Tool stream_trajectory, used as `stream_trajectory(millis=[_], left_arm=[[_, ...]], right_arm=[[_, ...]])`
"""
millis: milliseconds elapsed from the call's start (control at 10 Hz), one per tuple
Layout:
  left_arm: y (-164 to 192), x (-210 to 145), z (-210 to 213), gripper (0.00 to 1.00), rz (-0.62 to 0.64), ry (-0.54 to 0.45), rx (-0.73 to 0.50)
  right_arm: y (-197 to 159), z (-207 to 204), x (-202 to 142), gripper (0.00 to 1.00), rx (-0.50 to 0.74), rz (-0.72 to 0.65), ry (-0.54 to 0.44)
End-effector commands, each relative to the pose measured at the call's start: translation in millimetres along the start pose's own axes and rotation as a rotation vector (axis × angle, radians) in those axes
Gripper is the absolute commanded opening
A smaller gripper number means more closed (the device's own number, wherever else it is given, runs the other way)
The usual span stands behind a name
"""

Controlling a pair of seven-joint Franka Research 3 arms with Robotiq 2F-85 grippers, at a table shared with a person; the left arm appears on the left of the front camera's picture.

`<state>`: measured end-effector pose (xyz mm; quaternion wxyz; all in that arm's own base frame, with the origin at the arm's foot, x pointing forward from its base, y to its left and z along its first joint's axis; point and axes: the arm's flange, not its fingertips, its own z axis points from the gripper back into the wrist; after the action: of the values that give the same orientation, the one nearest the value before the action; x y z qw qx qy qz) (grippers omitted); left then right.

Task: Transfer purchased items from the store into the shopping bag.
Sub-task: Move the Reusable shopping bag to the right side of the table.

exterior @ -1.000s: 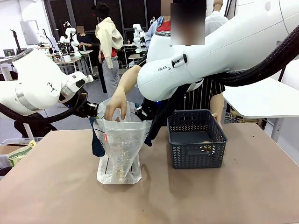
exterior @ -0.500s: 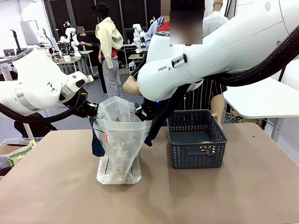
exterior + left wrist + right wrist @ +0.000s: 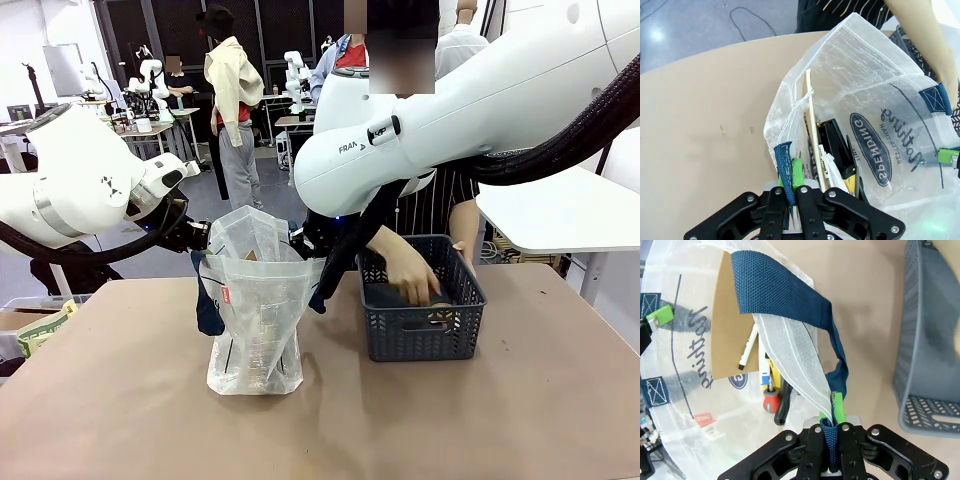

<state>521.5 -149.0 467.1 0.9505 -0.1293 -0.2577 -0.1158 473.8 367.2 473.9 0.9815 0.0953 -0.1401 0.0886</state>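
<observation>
Bag (image 3: 255, 300): whitish, see-through, navy straps (image 3: 785, 295), oval logo; upright on the table (image 3: 500, 420), just left of the basket (image 3: 420, 335).
Left claw (image 3: 792, 187): clamped on one strap.
Right claw (image 3: 831, 427): clamped on the other strap.
Basket: grey lattice, hand (image 3: 410, 275) inside.

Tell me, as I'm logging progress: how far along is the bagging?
Done: several items lie in the bag. In hand: the left tool and right tool grip its handles, holding it open, while a person's hand reaches into the basket. Left: at least one round item there.
</observation>
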Motion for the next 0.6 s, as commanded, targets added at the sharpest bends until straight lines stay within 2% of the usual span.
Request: stream_trajectory(millis=[0,500], left_arm=[[0.8,-2.3,3.1,0.0,0.001,-0.002,0.002],[0.8,-2.3,3.1,0.0,0.001,-0.002,0.002]], right_arm=[[-0.1,0.1,-0.9,0.0,0.006,-0.002,0.004],[-0.1,0.1,-0.9,0.0,0.006,-0.002,0.004]])
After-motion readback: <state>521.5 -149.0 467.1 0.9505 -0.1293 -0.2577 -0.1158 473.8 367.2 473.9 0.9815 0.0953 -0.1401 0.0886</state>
